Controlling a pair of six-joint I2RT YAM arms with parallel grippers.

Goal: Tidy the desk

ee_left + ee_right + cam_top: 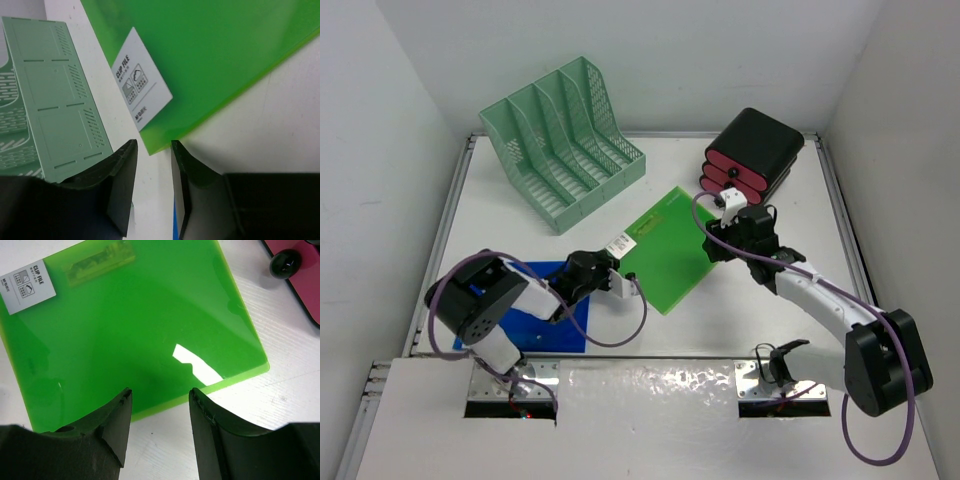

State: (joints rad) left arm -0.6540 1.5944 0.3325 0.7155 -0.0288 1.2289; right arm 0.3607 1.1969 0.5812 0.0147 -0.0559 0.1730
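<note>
Nearest the bases, the blue folder (545, 325) is lying flat under the left arm on the white tabletop (500, 230), which is spreading beneath everything between its white walls. Just beyond, the left gripper (153, 150) is showing a narrow gap between its jaws and holding nothing, with the labelled corner of the green clip file (670, 245) sitting right at its tips. Across the sheet, the right gripper (161, 395) is hanging roughly half open over another edge, also empty. The smart play looks like getting one finger under that corner before pinching, keeping the file flat. Farther back, the mint rack (565, 140) and the black-and-red drawer unit (755, 150) are waiting.
</note>
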